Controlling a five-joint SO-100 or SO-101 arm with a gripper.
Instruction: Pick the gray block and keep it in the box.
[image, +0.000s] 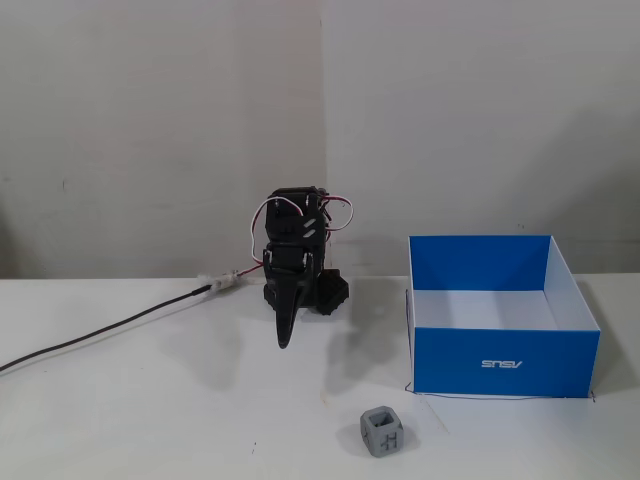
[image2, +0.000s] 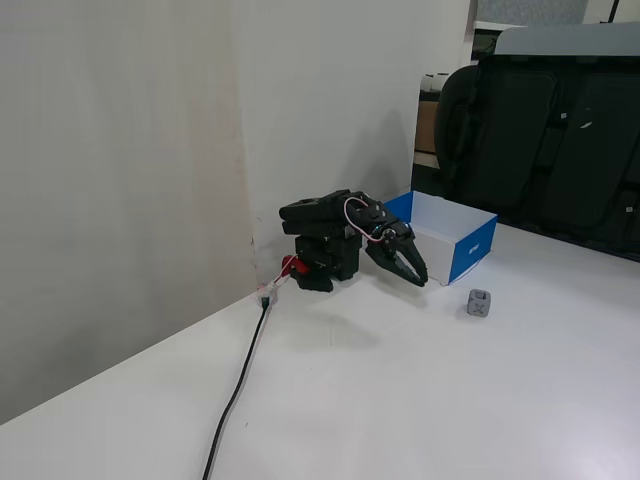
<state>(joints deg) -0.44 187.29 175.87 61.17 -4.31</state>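
Note:
The gray block (image: 382, 431) is a small cube with an engraved H and sits on the white table near the front, left of the box's front corner. It also shows in a fixed view (image2: 479, 302). The box (image: 500, 362) is a shallow blue tray with a white floor and an upside-down ASUS logo, and it holds nothing; in a fixed view (image2: 473, 249) it stands behind the arm. My gripper (image: 284, 340) hangs from the folded black arm, points down at the table, and is shut and empty. It is well left of and behind the block (image2: 421, 281).
A black cable (image: 100, 335) runs from the arm's base to the left across the table (image2: 235, 390). A white wall stands close behind the arm. Black chairs (image2: 545, 130) stand beyond the table's far edge.

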